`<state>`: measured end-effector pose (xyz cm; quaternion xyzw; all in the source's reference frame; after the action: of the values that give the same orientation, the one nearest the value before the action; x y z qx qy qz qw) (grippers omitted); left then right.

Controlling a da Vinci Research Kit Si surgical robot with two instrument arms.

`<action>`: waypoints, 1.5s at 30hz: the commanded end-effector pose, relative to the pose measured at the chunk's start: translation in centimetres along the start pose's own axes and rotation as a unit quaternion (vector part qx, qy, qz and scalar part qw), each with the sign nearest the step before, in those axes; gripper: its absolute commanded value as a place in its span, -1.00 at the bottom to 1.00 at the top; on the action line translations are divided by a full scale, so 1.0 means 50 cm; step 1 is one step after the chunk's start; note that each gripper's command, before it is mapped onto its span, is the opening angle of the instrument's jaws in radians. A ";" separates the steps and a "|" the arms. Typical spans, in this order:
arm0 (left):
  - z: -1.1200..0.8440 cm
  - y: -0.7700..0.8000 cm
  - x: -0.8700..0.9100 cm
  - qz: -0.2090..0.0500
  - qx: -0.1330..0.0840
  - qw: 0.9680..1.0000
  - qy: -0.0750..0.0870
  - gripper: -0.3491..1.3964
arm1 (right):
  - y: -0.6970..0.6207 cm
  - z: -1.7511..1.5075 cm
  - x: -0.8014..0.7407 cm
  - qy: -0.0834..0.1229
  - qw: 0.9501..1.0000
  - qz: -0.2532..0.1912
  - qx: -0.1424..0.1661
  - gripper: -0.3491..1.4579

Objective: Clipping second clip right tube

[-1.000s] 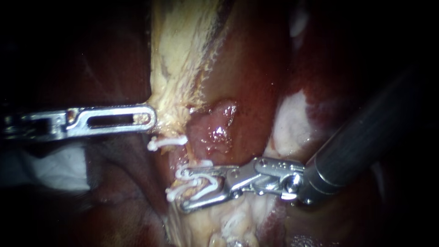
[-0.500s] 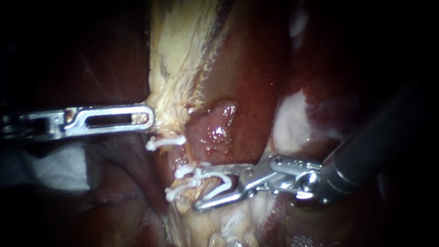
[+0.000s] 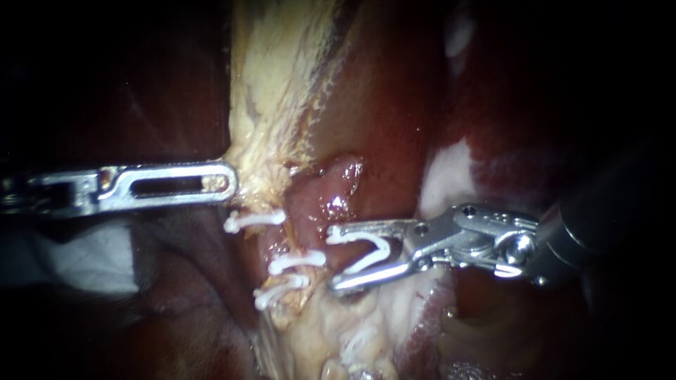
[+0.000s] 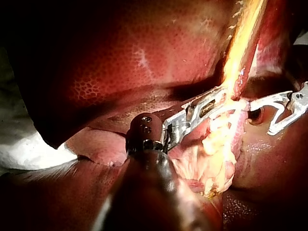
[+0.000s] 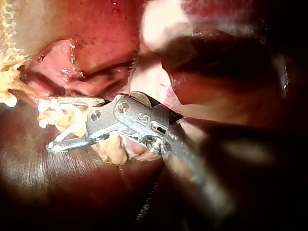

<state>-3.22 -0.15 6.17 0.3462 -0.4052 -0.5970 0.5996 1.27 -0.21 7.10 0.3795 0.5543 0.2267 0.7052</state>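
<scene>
Tube [image 3: 282, 243] at centre, running downward, crossed by three white clips [image 3: 297, 261]. Just right of it and not touching, open white clip [image 3: 380, 243] held from both sides in spread jaws of right instrument [image 3: 336, 258]. Farther left, left instrument [image 3: 225, 184], jaws clamped on pale tissue [image 3: 271, 141].

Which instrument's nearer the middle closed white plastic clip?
Right: right instrument, holding an open white clip, sits beside the middle clip; left instrument grips pale tissue farther up.
</scene>
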 end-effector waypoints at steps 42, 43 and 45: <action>0.0002 -0.0035 0.0016 0.002 -0.002 1.000 -0.002 -1.00 | 0.0050 0.0142 -0.0048 0.000 0.999 -0.016 0.030 0.05; 0.0002 -0.0035 0.0016 0.002 -0.001 1.000 -0.002 -1.00 | 0.0046 0.0144 -0.0048 0.000 0.999 -0.017 0.034 0.05; 0.0002 -0.0034 0.0015 0.002 -0.001 1.000 -0.002 -1.00 | 0.0036 0.0147 -0.0048 0.002 0.999 -0.019 0.047 0.05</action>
<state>-3.30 -0.24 6.02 0.3435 -0.4060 -0.5970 0.6007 1.93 -0.51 7.45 0.4035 0.5751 0.1857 0.6870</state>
